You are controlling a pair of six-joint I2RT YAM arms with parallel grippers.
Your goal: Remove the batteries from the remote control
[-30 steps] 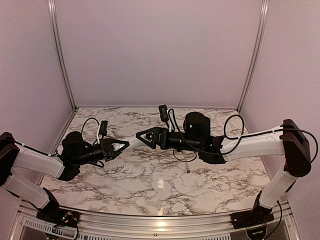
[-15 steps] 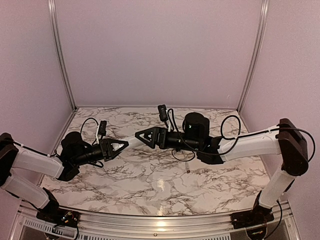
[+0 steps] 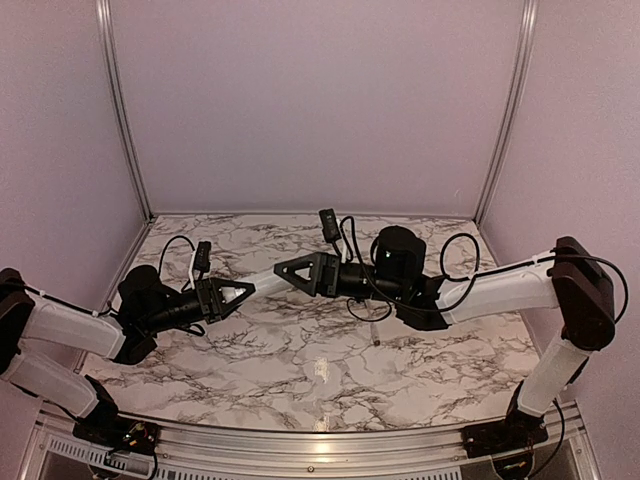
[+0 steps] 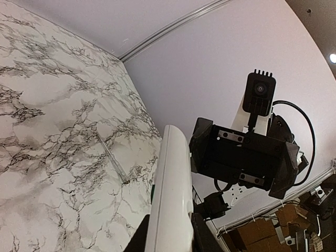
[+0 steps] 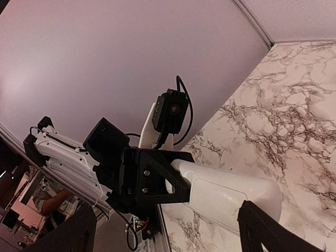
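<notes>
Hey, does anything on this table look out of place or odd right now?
Nothing looks spilled or damaged. One stray: a thin grey stick lies loose on the table, right of centre. The remote control is off the table, held in the air by the left gripper.

Mid-table airspace blocked: left gripper (image 3: 248,289), remote control (image 3: 265,281), right gripper (image 3: 279,270) meet nose to nose (remote bridges gap). Marble tabletop (image 3: 300,375) beneath and nearer arm bases open. Thin grey stick (image 4: 111,157) lies by right forearm, apparently flat.
</notes>
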